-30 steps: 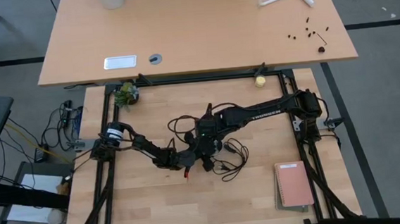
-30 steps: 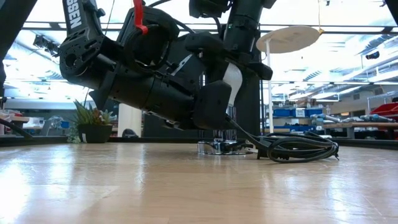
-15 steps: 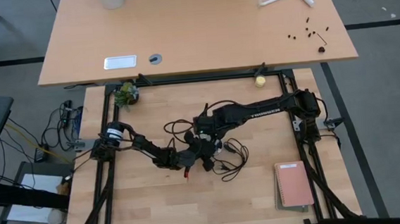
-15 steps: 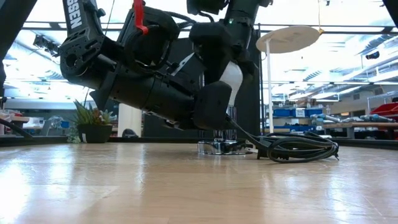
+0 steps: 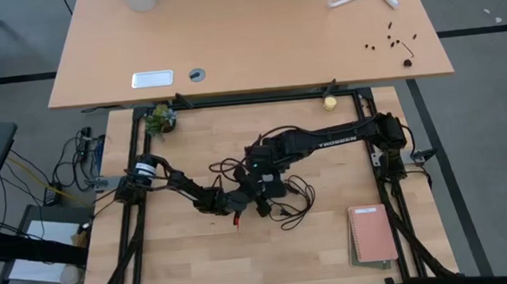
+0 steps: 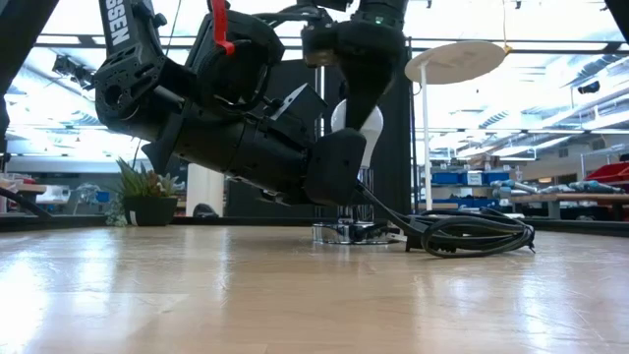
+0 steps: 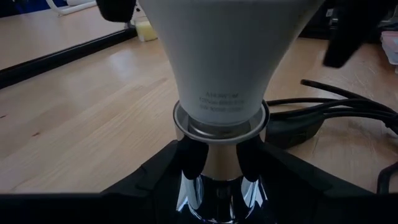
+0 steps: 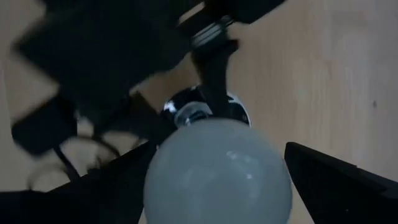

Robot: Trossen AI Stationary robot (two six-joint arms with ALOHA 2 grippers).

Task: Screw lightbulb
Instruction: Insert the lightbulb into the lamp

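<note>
The white lightbulb (image 7: 217,56) stands upright with its screw base in the round silver socket (image 7: 220,122), near the middle of the table. My left gripper (image 7: 217,186) comes in low from the table's left and is shut on the socket. My right gripper (image 8: 214,183) hangs over the bulb, pointing down and open. Its fingers (image 8: 336,180) stand on either side of the bulb's globe (image 8: 217,168), and bare wood shows between the globe and one finger. In the low view the bulb (image 6: 370,133) shows below the right gripper's dark finger (image 6: 359,74). My left gripper pinches the socket's chrome body (image 7: 217,180), just under its collar, between its two fingers (image 7: 186,163). The fingers come nearly level from the table's left. The socket stands upright with its base (image 6: 344,234) on the table and the bulb rising from it.
The socket's black cord (image 6: 462,236) lies coiled on the table to the right of the socket. A pink notebook (image 5: 372,234) lies at the near right. A small plant (image 5: 158,120) and a yellowish candle (image 5: 329,103) sit at the far edge, by the black frame.
My right gripper has opened and let go of the bulb, has rolled about its own pointing line, and has risen a little above the bulb. More of the bulb's white globe now shows in the low view. Bulb and socket have stayed in place.
</note>
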